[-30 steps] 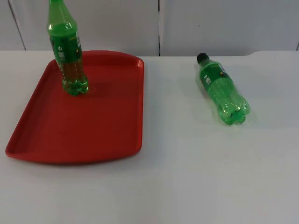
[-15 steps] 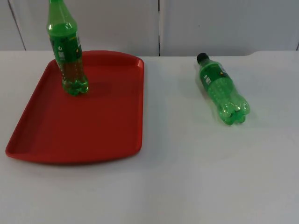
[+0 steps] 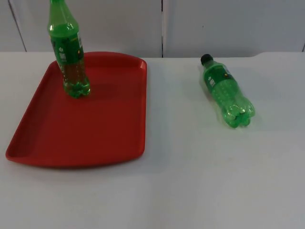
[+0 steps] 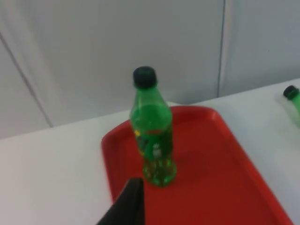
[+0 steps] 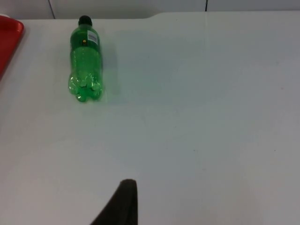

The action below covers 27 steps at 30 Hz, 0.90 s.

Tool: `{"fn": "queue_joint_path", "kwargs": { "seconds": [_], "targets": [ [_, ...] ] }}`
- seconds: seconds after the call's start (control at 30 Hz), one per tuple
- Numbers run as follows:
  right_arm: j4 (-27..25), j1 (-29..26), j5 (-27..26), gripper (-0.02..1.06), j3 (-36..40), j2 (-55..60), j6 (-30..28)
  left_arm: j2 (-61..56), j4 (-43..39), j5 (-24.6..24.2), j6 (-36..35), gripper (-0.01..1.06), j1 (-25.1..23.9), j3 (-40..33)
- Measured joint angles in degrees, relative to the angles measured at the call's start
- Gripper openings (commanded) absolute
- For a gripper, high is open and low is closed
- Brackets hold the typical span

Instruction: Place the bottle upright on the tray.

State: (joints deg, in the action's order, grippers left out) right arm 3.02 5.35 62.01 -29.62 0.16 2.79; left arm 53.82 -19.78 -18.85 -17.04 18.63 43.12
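Observation:
A green bottle [image 3: 69, 52] with a black cap stands upright on the far left part of the red tray [image 3: 95, 129]. In the left wrist view the same bottle [image 4: 152, 136] stands a short way beyond my left gripper [image 4: 129, 208], which holds nothing and is apart from it. A second green bottle [image 3: 226, 93] lies on its side on the white table to the right of the tray, cap pointing toward the wall. My right gripper [image 5: 122, 206] hangs over the bare table, well short of that lying bottle [image 5: 86, 61], and holds nothing.
The grey partition wall [image 3: 214, 24] closes off the table just behind the tray and the lying bottle. White table top [image 3: 200, 181] spreads across the front and the right. The tray's right rim [image 3: 144, 105] lies about a bottle's length from the lying bottle.
A faint shadow on the tray beside the standing bottle is still there. Both bottles and the tray have stayed in place.

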Motion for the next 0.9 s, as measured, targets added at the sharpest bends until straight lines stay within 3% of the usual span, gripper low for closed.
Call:
{"fn": "queue_joint_path", "kwargs": {
  "seconds": [0.1, 0.43, 0.67, 0.9],
  "targets": [
    [0.0, 0.0, 0.0, 1.05, 0.0, 0.0, 0.0, -4.3, 4.4, -5.4, 5.7, 1.05, 0.0, 0.0],
    [0.0, 0.0, 0.0, 1.05, 0.0, 0.0, 0.0, -12.0, 20.6, -11.2, 21.2, 1.05, 0.0, 0.0],
    [0.0, 0.0, 0.0, 1.05, 0.0, 0.0, 0.0, -17.2, 24.4, -18.2, 26.7, 1.05, 0.0, 0.0],
    [0.0, 0.0, 0.0, 1.05, 0.0, 0.0, 0.0, -22.6, 25.6, -19.3, 27.4, 1.05, 0.0, -2.2]
  ]
}}
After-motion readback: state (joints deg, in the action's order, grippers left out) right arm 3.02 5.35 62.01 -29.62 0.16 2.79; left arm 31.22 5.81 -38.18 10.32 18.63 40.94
